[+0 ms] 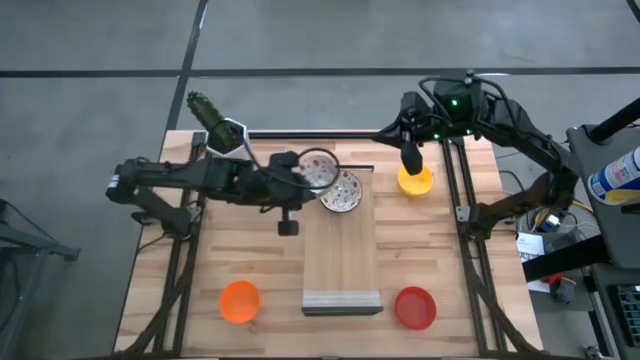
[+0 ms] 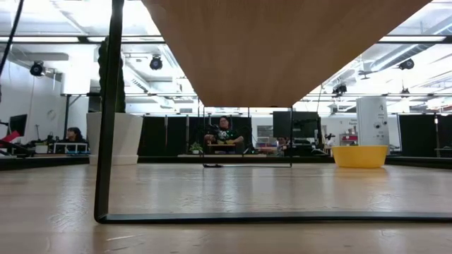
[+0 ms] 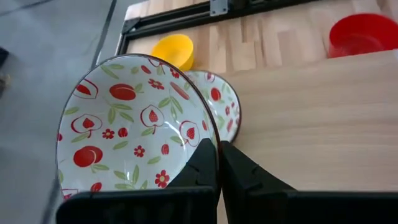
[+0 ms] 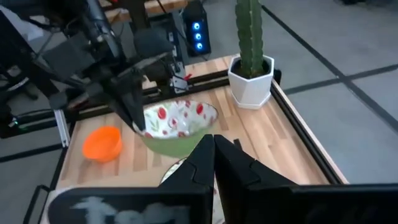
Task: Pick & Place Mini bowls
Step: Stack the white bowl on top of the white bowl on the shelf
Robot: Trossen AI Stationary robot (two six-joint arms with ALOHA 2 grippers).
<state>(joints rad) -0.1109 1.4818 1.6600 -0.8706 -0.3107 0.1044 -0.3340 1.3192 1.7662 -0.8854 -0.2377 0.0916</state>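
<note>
The left tool (image 1: 300, 176) is over the middle of the bench (image 1: 430, 240), its fingers (image 3: 205, 163) pinched on the rim of a fruit-patterned bowl (image 3: 134, 127), which it holds tilted and lifted clear of the wood. Just beside that bowl, a second patterned bowl (image 1: 342, 192) sits flat on the far end of the raised wooden board (image 1: 340, 250), partly tucked behind the held one. The right tool (image 1: 410, 160) hangs above the yellow bowl (image 1: 416, 181) near the far right side of the bench, its fingers (image 4: 208, 158) drawn together with nothing between them. The orange bowl (image 1: 239, 301) sits at the near left corner and the red bowl (image 1: 415, 306) at the near right, well apart from each other on either side of the board. A cactus in a white pot (image 4: 250, 81) stands at the far left corner.
</note>
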